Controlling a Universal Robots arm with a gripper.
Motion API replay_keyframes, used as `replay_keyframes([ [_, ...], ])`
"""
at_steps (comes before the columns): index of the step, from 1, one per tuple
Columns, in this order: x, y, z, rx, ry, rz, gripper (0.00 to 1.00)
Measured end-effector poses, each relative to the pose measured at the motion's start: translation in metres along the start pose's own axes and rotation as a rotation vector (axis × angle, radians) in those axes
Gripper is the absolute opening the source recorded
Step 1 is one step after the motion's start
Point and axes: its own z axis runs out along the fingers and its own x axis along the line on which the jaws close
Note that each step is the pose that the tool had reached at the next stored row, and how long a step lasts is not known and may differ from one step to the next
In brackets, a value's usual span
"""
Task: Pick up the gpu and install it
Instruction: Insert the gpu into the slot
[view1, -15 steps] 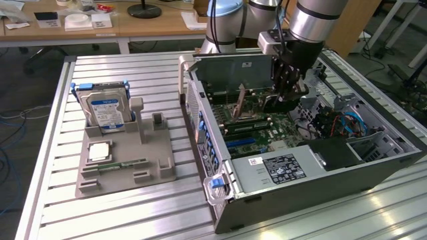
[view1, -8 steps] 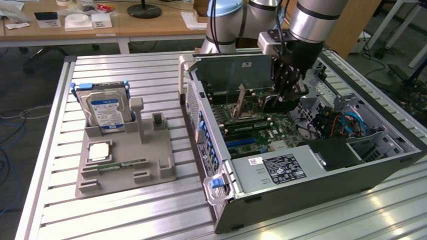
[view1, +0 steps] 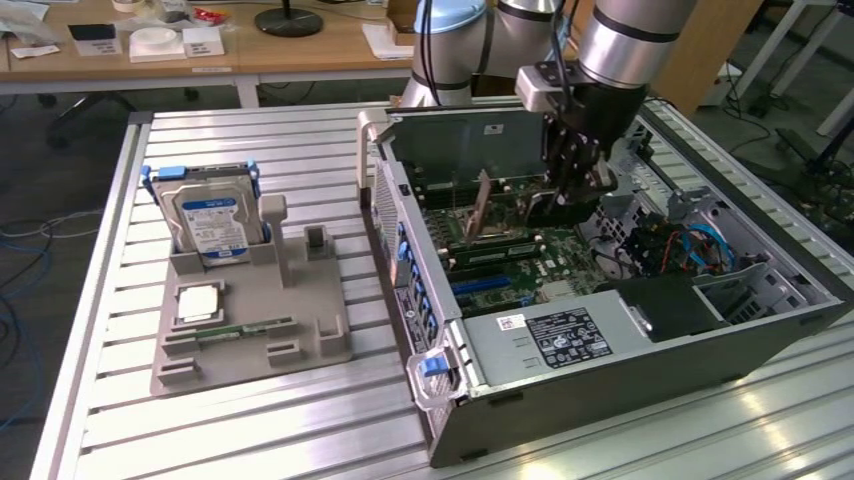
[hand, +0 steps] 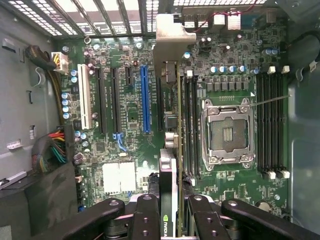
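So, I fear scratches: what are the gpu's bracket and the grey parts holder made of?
gpu bracket: looks like bare sheet metal, dull silver sheen, folded tab. Grey parts holder: probably matte plastic, uniform colour, no glare.

Saw hard drive (view1: 214, 215) upright in grey holder (view1: 310, 335), memory stick (view1: 247, 328) flat in it, on slatted table (view1: 267, 425). Beside it, noted open case (view1: 641, 385) with motherboard (hand: 135, 145), CPU socket (hand: 227, 132).
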Motion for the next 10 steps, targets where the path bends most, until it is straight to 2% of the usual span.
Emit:
replay_keyframes([
  [4,0.002,-0.0001,0.0004,-0.0004,0.0006,-0.008,0.27],
  [10,0.011,0.0007,0.0010,-0.0003,0.0009,-0.009,0.27],
])
